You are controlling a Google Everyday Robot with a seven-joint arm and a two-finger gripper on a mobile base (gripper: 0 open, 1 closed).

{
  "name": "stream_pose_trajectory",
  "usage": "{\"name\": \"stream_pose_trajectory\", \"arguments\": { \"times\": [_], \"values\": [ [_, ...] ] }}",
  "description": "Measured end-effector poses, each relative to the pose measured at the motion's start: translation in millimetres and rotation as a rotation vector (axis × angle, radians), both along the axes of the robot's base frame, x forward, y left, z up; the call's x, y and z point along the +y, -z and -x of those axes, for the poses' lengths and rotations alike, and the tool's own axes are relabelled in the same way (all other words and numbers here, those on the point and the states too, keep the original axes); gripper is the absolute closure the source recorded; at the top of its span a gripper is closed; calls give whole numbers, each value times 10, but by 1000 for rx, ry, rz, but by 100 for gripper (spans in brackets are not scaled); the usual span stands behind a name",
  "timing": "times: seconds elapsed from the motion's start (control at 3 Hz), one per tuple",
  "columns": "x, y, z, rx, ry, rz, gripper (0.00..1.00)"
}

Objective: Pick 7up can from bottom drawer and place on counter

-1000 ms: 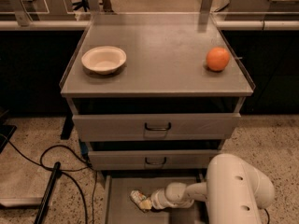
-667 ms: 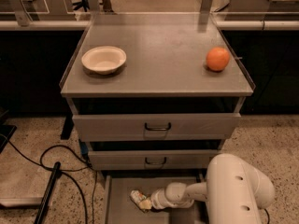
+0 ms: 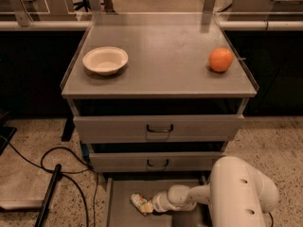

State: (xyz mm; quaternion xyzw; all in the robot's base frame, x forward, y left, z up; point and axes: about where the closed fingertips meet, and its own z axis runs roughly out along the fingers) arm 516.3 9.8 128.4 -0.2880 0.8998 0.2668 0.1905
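Observation:
The 7up can (image 3: 138, 201) lies on its side on the flat grey floor of the open bottom drawer (image 3: 124, 215), near its left middle. It shows silvery-white. My gripper (image 3: 147, 206) reaches into the drawer from the right at the end of my white arm (image 3: 189, 196) and is right at the can, touching its right end. The counter (image 3: 161, 60) is the wide grey top of the cabinet, well above the drawer.
A white bowl (image 3: 105, 60) sits on the counter's left, an orange (image 3: 220, 59) on its right. Two shut drawers with dark handles (image 3: 159, 128) lie above the open one. My white arm's bulky body (image 3: 244, 193) fills the lower right. Black cables (image 3: 52, 174) lie on the floor left.

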Motion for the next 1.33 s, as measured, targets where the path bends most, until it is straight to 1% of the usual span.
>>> {"name": "stream_pose_trajectory", "arguments": {
  "times": [0.33,0.67,1.0,1.33],
  "values": [
    [23,-195,21,-9,-10,-21,100],
    [-26,-406,100,-6,-4,-37,100],
    [-132,-632,200,3,12,-39,100],
    [-307,-947,269,18,72,-38,100]
  ]
}}
